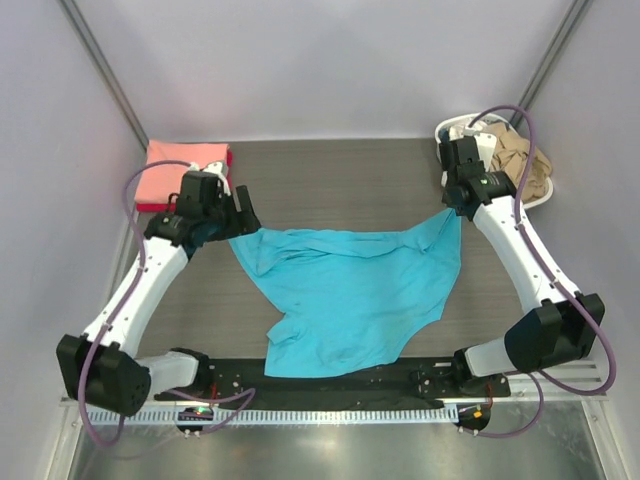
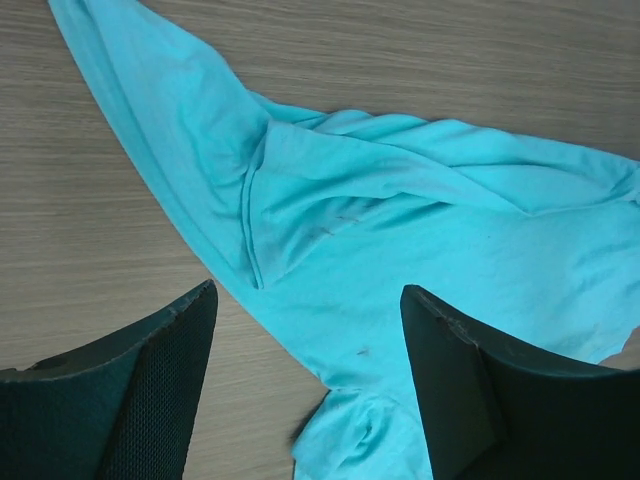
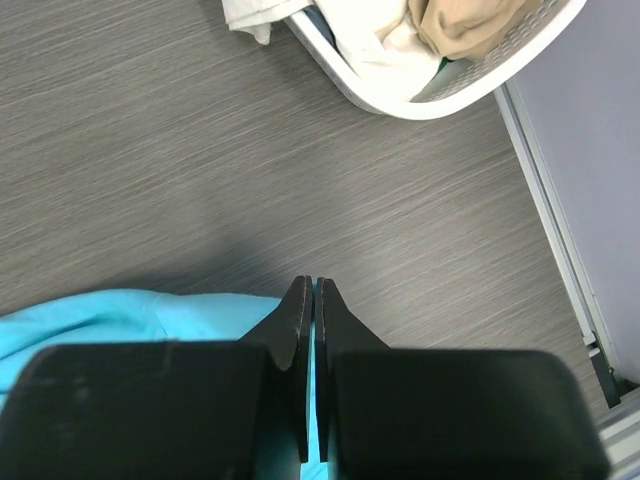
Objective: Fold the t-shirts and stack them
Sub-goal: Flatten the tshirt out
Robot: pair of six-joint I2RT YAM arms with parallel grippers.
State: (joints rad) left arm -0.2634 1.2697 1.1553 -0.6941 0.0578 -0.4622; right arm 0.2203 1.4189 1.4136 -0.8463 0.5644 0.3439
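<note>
A bright turquoise t-shirt [image 1: 350, 295] lies crumpled and spread across the middle of the table; it also shows in the left wrist view [image 2: 380, 200]. My left gripper [image 1: 238, 212] is open and empty, hovering over the shirt's far left corner, its fingers [image 2: 160, 380] apart above the cloth. My right gripper [image 1: 455, 205] is shut on the shirt's far right corner, with turquoise cloth [image 3: 314, 400] pinched between its closed jaws. A folded salmon-pink t-shirt [image 1: 185, 170] on a red one lies at the far left. Tan [image 1: 525, 165] and white shirts sit in the basket.
A white plastic laundry basket [image 1: 540, 195] stands at the far right corner, also in the right wrist view [image 3: 400, 95]. Grey walls enclose the table on three sides. A metal rail runs along the near edge.
</note>
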